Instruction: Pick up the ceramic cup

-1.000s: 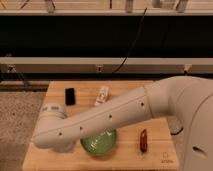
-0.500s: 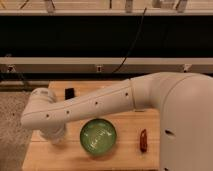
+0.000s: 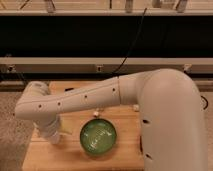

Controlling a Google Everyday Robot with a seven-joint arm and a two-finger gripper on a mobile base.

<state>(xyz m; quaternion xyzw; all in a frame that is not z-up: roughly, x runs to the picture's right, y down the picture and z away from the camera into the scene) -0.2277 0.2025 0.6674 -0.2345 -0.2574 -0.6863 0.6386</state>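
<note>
The gripper (image 3: 54,136) reaches down at the left of a wooden table (image 3: 55,156), at the end of a white arm (image 3: 100,97); its grasp cannot be told. The cup is hidden from view. A green plate (image 3: 98,136) sits just right of the gripper.

Gripper (image 3: 56,136) at arm's end, low left over desk (image 3: 75,157); its tip too blurred to resolve. Ceramic cup hidden. Arm (image 3: 90,100) covers desk's rear. Lower edge crops desk front.
</note>
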